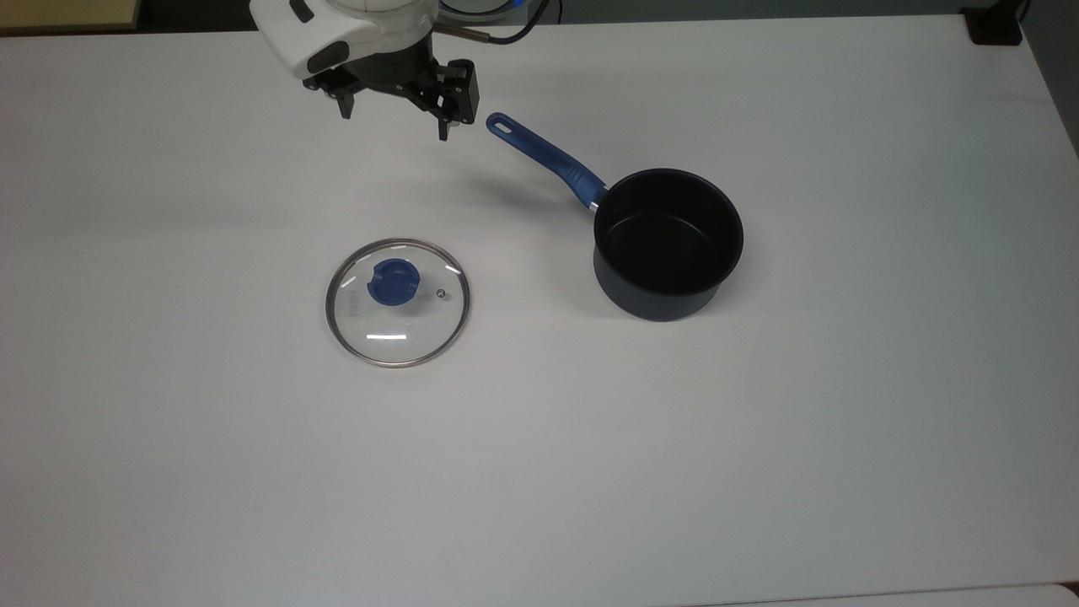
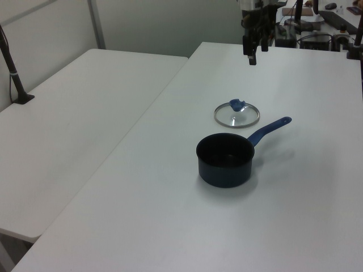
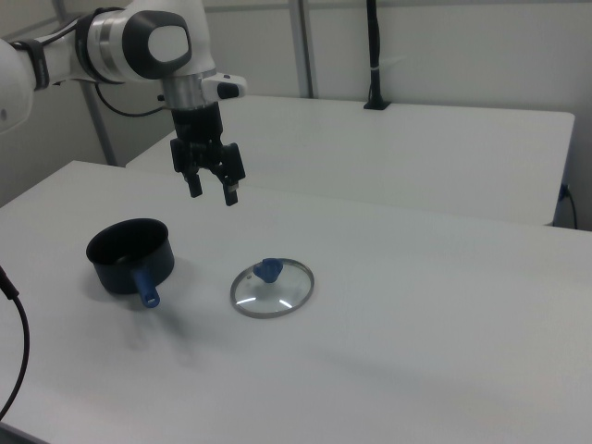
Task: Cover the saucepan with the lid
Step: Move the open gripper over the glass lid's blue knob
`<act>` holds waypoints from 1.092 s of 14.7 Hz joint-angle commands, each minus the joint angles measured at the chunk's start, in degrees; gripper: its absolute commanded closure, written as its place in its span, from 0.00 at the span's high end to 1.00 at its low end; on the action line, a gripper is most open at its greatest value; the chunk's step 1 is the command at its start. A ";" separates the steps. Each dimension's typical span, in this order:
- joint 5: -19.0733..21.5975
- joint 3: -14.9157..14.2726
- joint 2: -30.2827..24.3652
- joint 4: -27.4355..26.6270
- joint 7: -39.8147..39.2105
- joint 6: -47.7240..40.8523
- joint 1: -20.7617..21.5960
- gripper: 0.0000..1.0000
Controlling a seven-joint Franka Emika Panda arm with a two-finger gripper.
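Note:
The lid point(image 1: 398, 320) lies flat on the white table point(image 1: 539, 472), a clear glass disc with a metal rim and its blue knob point(image 1: 393, 281) pointing up. To the top view's right of it stands the dark saucepan point(image 1: 668, 244), upright with nothing inside, its blue handle point(image 1: 548, 158) pointing up-left toward the arm. My gripper point(image 1: 394, 123) hangs open and holds nothing, high above the table, beyond the lid and beside the handle's end. The lid point(image 2: 236, 114), saucepan point(image 2: 225, 160) and gripper point(image 2: 257, 54) appear in the left view, and the lid point(image 3: 272, 288), saucepan point(image 3: 129, 254) and gripper point(image 3: 214, 195) in the right view.
A second white table point(image 2: 74, 124) adjoins along one long side, with a black clamped post point(image 2: 16, 79) on it. A black block point(image 1: 995, 25) sits at the top view's far right corner. Equipment and cables point(image 2: 317, 28) crowd the area behind the arm.

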 commanded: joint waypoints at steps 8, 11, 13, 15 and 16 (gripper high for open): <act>-0.08 -0.05 -1.24 -1.66 -0.18 1.39 0.20 1.00; 0.18 0.12 -1.24 -1.48 -0.18 2.52 0.55 1.00; 1.05 0.56 -1.15 -1.48 -0.18 4.80 1.08 1.00; 3.86 0.65 -1.06 -1.48 -0.18 5.96 1.69 1.00; 4.48 0.65 -1.06 -1.48 -0.18 6.04 2.65 1.00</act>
